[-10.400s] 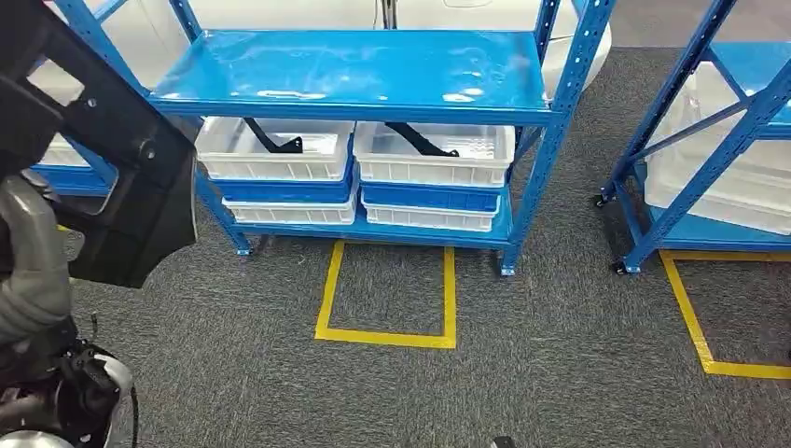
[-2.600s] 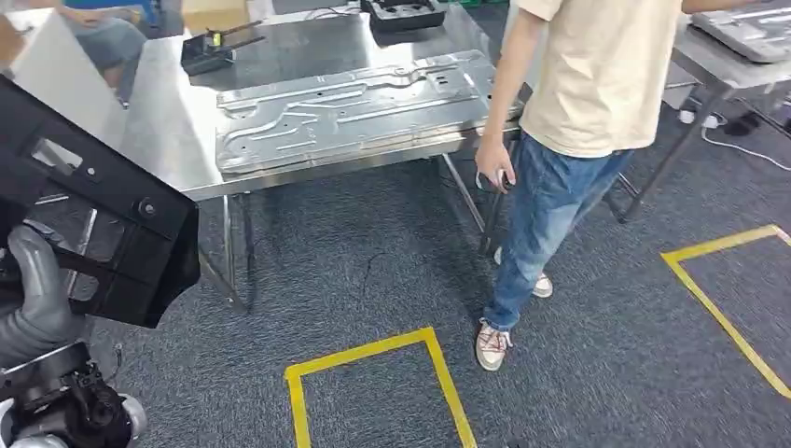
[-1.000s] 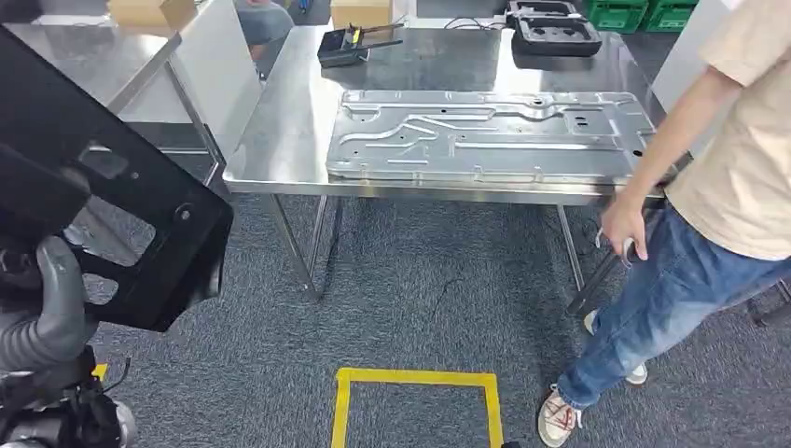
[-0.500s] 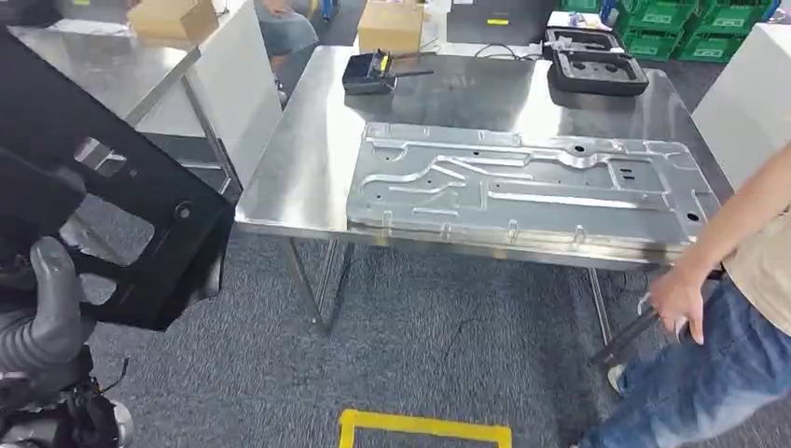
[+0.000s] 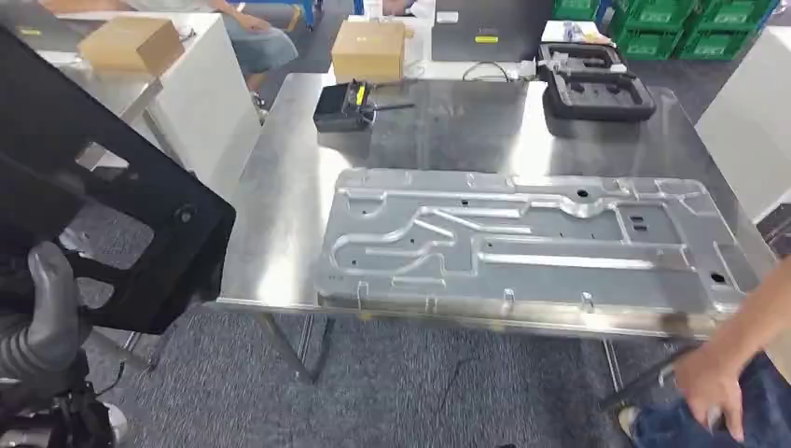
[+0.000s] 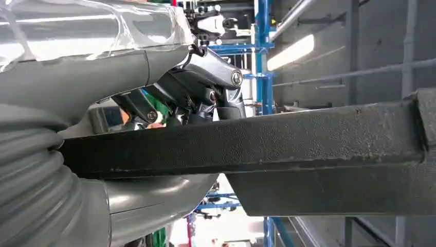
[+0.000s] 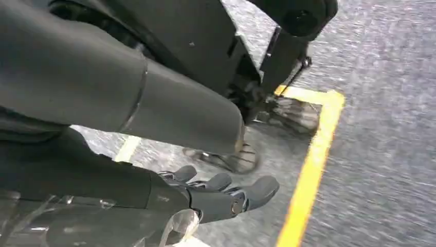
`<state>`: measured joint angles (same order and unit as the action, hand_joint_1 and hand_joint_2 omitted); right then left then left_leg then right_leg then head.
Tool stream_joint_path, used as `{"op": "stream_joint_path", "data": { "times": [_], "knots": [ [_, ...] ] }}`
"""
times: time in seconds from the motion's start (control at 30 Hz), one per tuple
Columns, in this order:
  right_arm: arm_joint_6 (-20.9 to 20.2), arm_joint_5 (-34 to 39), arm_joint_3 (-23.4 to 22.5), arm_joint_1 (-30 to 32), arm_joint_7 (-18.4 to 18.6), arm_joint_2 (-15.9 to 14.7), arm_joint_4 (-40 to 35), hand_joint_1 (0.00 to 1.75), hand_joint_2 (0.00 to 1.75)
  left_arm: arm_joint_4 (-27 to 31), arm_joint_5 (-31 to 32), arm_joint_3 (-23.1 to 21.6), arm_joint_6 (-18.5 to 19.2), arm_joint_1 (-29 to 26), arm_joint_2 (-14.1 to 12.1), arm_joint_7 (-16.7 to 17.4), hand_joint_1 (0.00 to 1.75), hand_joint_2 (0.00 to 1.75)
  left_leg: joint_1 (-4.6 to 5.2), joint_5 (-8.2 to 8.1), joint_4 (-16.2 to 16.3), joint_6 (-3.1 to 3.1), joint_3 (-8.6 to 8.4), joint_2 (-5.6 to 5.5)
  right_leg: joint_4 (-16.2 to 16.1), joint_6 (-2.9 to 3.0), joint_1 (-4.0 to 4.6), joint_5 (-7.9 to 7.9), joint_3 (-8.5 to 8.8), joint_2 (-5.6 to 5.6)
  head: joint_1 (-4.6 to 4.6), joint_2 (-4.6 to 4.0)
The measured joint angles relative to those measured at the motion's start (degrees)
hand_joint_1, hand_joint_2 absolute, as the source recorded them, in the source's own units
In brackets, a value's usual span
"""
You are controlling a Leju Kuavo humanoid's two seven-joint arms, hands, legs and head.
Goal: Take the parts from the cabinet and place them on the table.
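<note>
One black panel (image 5: 103, 201) is gripped by the left hand (image 5: 47, 313); the right hand (image 7: 216, 195) hangs released. The stamped steel plate (image 5: 522, 243) could be struck when the panel is lowered.

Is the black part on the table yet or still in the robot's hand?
Still in hand. The left hand grips the black part, held up beside the table, not resting on it.

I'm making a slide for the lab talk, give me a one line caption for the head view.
Left hand carries a black panel part toward the steel table bearing a stamped metal plate.
</note>
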<state>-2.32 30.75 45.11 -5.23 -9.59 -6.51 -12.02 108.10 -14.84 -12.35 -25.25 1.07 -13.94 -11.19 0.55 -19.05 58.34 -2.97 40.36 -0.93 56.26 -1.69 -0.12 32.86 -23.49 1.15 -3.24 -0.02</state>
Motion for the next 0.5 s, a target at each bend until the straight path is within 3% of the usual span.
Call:
{"op": "stream_joint_path", "data": {
  "times": [0.1, 0.13, 0.17, 0.2, 0.27, 0.3, 0.33, 0.37, 0.43, 0.47, 0.5],
  "knots": [
    [0.62, -0.04, 0.0, -1.08, -0.18, 0.04, -0.02, 0.0, 0.0, 0.11, 0.78, 0.11, 0.5, 1.3, -0.22, 1.31, 1.75, 1.75, 0.62, -1.37, 0.46, -1.49, -1.61, -0.34, -1.91, -1.62, -0.28, 1.35, 2.16, -0.15, 0.02, 0.0],
    [0.64, -0.04, 0.02, -1.48, -0.16, 0.0, -0.02, 0.0, 0.0, 0.24, 1.49, 0.09, 0.72, 2.02, -0.22, 2.26, 1.75, 1.75, 0.05, -1.63, -0.43, -1.71, -2.63, -0.34, -2.26, -1.7, -0.4, 1.98, 2.92, -0.3, 0.0, 0.0],
    [0.61, -0.07, 0.04, -1.87, -0.18, 0.17, -0.05, 0.0, 0.0, 0.33, 2.45, -0.02, 0.85, 2.59, -0.22, 3.24, 1.75, 1.75, 0.03, -2.04, -1.08, -2.12, -3.45, -0.33, 0.12, -1.92, -0.38, 2.53, 1.88, -0.51, 0.33, 0.0],
    [0.61, -0.06, 0.04, -2.0, -0.2, 0.28, -0.09, 0.0, 0.0, 0.31, 3.12, -0.11, 0.88, 2.93, -0.22, 4.07, 1.75, 1.75, -0.02, -2.25, -1.56, -2.36, -4.0, -0.3, 4.43, -2.18, -0.46, 3.87, -0.81, -0.51, 0.35, 0.0],
    [0.61, -0.06, 0.07, -2.36, -0.13, 0.35, -0.09, 0.0, 0.0, 0.26, 3.91, -0.48, 0.87, 3.09, -0.22, 5.16, 1.75, 1.75, 0.01, -3.04, -1.88, -2.35, -4.82, -0.24, 14.68, -2.77, -0.49, 6.39, -8.2, -0.51, 0.42, 0.0],
    [0.62, -0.06, 0.09, -2.35, -0.18, 0.37, -0.09, 0.0, 0.0, 0.17, 4.09, -0.7, 0.85, 3.22, -0.22, 5.32, 1.75, 1.75, 0.06, -3.51, -1.88, -2.4, -5.25, -0.3, 17.65, -2.85, -0.48, 6.16, -11.03, -0.51, 0.44, 0.0],
    [0.64, -0.06, 0.15, -2.27, -0.18, 0.44, -0.09, 0.0, 0.0, 0.07, 4.35, -1.09, 0.81, 3.41, -0.22, 5.53, 1.75, 1.75, 0.09, -4.01, -1.88, -2.44, -5.91, -0.45, 17.83, -2.83, -0.46, 4.3, -12.69, -0.51, 0.42, 0.0],
    [0.64, -0.06, 0.3, -2.11, -0.18, 0.44, -0.09, 0.0, 0.0, -0.06, 4.69, -1.38, 0.72, 3.66, -0.22, 5.77, 1.75, 1.75, 0.1, -4.51, -1.89, -2.39, -6.67, -0.68, 14.84, -2.6, -0.38, 0.62, -12.95, -0.51, 0.44, 0.0],
    [0.64, -0.06, 0.52, -1.91, -0.18, 0.44, -0.09, 0.0, 0.0, -0.22, 6.25, -1.57, 0.13, 3.9, -0.22, 6.71, 1.75, 1.75, 0.21, -5.4, -1.97, -2.15, -8.06, -0.83, 4.23, -1.52, 0.23, -7.47, -10.82, -0.51, 0.46, 0.0],
    [0.62, -0.04, 0.55, -1.75, -0.18, 0.22, -0.05, 0.0, 0.0, -0.35, 6.92, -1.62, 0.0, 3.93, -0.22, 7.02, 1.75, 1.75, -0.06, -5.7, -2.07, -2.03, -8.23, -0.79, 0.53, -0.55, 0.77, -9.17, -10.1, -0.48, 0.46, 0.0],
    [0.66, -0.02, 0.57, -1.83, -0.16, -0.11, 0.0, 0.0, 0.0, -0.5, 7.3, -1.77, -0.13, 4.11, -0.22, 7.11, 1.75, 1.75, 0.39, -5.96, -1.99, -1.57, -8.2, -0.75, -0.2, 0.18, 0.99, -8.75, -9.66, -0.59, 0.08, 0.0]
  ]
}}
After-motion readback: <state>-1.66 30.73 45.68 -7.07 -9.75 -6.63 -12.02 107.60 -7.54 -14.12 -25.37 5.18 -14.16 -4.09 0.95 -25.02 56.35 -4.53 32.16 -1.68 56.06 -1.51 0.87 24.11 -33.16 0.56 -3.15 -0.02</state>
